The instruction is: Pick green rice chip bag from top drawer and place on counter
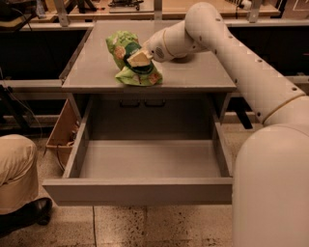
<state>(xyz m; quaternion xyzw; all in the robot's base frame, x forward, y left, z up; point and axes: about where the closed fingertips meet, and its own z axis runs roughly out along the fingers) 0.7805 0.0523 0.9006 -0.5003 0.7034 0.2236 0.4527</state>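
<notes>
The green rice chip bag [126,62] rests on the grey counter [193,75], near its front edge and left of centre. My gripper [139,59] is at the end of the white arm that reaches in from the right, and it is opening at the bag's upper part. The top drawer [140,190] is pulled fully out below the counter, and its grey floor is bare.
A brown wooden box [62,131] stands on the floor left of the drawer. A person's knee and black shoe [19,217] are at the lower left. A tan benchtop [193,7] runs behind the counter. My white arm body [275,188] fills the right side.
</notes>
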